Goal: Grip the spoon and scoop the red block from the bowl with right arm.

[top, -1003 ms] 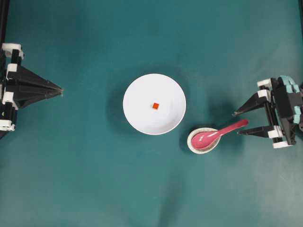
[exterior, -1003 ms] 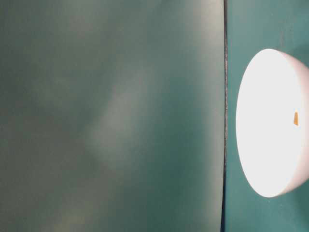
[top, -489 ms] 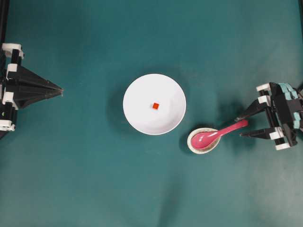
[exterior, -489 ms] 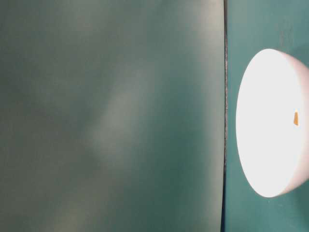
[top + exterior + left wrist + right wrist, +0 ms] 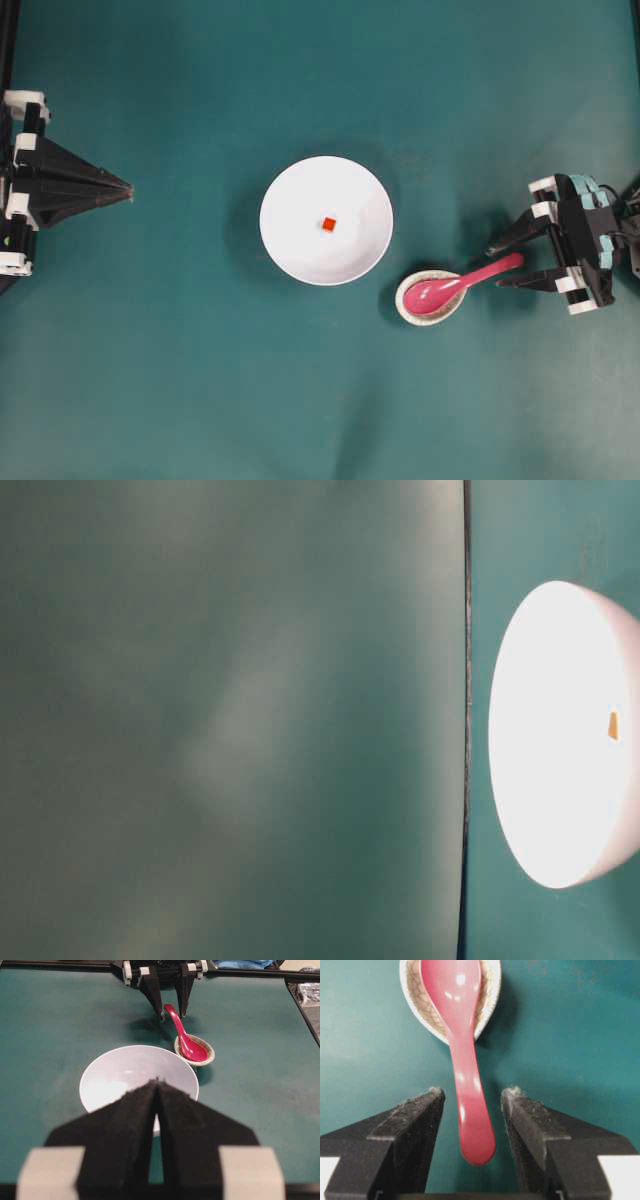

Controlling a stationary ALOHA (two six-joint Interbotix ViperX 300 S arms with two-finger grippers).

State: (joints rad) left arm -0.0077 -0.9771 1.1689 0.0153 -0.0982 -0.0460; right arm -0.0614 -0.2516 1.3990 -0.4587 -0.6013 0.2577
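Two fingertips of the right gripper (image 5: 472, 1097) flank the spoon (image 5: 462, 1050) handle, jaws wide, gaps both sides, nothing held; the right wrist view shows this best. Spoon's long axis runs straight out from the gripper, scoop far end in the speckled rest (image 5: 487, 1002). Overhead: bowl (image 5: 285, 245) beyond the rest, red block (image 5: 328, 224) at its centre. Open cloth around. Left gripper (image 5: 125, 189) closed, empty, well apart.

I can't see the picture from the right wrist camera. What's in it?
A shiny pink spoon points its handle between the two open black fingers of the robot's right hand, with gaps on both sides. Its scoop lies in a small speckled spoon rest on the green table.
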